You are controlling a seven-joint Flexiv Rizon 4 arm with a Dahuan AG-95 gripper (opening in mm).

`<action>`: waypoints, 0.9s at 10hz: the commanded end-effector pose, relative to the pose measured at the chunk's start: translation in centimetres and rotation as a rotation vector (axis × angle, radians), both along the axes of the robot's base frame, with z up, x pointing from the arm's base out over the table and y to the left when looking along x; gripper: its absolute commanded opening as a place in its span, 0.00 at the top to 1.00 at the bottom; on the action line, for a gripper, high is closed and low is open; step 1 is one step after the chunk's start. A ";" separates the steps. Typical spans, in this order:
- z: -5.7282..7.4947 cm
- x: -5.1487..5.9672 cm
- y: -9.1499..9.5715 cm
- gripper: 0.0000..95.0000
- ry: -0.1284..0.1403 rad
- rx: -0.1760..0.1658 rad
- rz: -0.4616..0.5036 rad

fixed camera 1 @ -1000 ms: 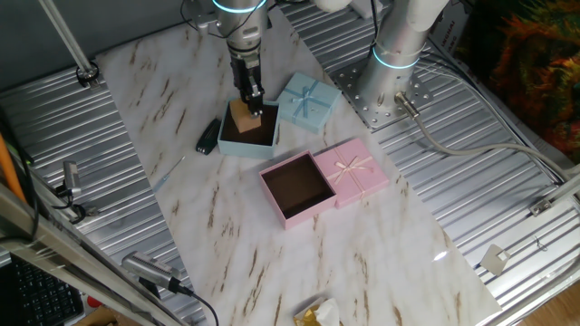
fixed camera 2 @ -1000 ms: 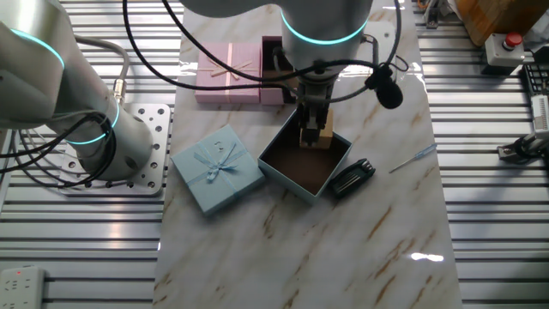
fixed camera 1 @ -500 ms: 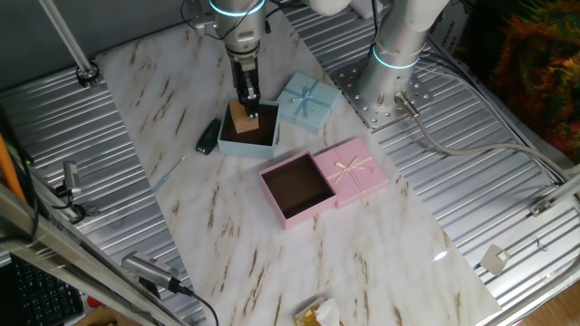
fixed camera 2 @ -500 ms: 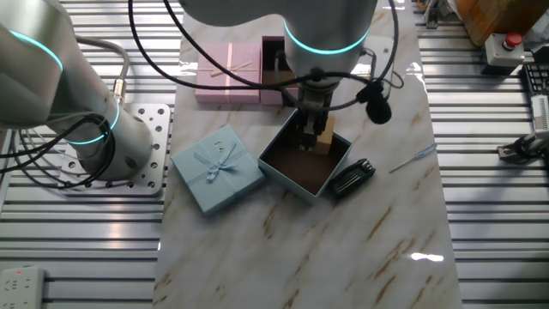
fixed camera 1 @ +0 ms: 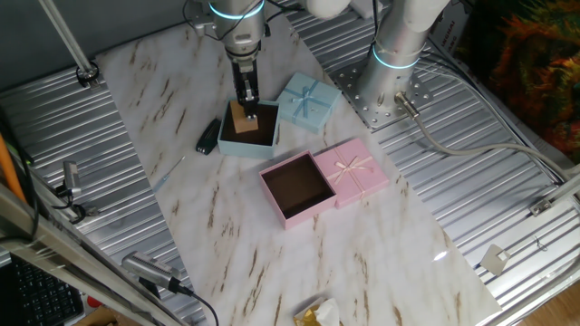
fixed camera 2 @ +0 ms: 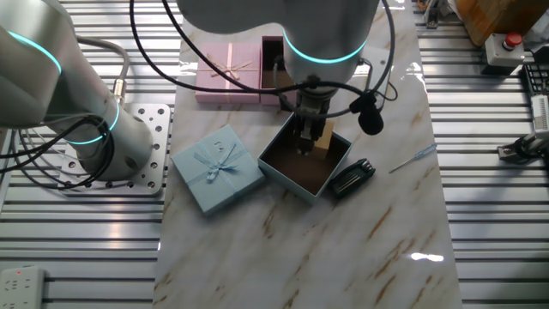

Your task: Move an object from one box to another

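The small tan cube [fixed camera 1: 240,119] rests in the far corner of the light blue box tray [fixed camera 1: 259,138], also seen in the other fixed view [fixed camera 2: 323,140] in the tray [fixed camera 2: 302,170]. My gripper [fixed camera 1: 246,98] hangs just above the cube, fingers slightly apart and holding nothing; it shows in the other view [fixed camera 2: 306,142] right beside the cube. The pink box tray [fixed camera 1: 299,187] stands open with nothing in it, nearer the front; in the other view the arm partly hides it [fixed camera 2: 271,50].
The light blue lid with its bow [fixed camera 1: 306,101] lies beside the blue tray. The pink lid with its bow [fixed camera 1: 354,172] touches the pink tray. A flat black item [fixed camera 1: 209,136] lies left of the blue tray. The arm's base [fixed camera 1: 391,63] stands at the back right.
My gripper has come down a little, toward the cube. The cube has stayed in the light blue tray.
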State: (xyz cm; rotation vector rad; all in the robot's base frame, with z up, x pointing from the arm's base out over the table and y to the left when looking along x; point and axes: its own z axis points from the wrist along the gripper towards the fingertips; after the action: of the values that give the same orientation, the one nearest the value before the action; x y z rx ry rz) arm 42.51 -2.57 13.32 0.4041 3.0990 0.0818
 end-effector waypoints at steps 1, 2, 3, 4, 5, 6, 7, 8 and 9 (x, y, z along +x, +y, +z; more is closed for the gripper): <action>-0.3 -0.2 -0.1 1.00 0.000 -0.001 0.001; -0.4 -0.2 -0.1 1.00 0.000 0.001 0.001; -0.6 -0.2 -0.2 1.00 0.001 0.001 0.001; -0.7 -0.2 -0.2 1.00 0.003 0.000 0.001; -0.9 -0.2 -0.3 1.00 0.003 0.002 0.001; -1.0 -0.2 -0.3 1.00 0.006 0.004 0.002; -1.0 -0.2 -0.3 1.00 0.005 0.005 0.001; -1.1 -0.2 -0.3 1.00 0.007 0.005 0.002; -1.2 -0.2 -0.3 1.00 0.009 0.006 0.002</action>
State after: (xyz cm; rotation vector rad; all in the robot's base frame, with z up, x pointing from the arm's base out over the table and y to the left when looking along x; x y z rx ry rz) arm 42.30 -2.84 12.05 0.4046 3.1088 0.0893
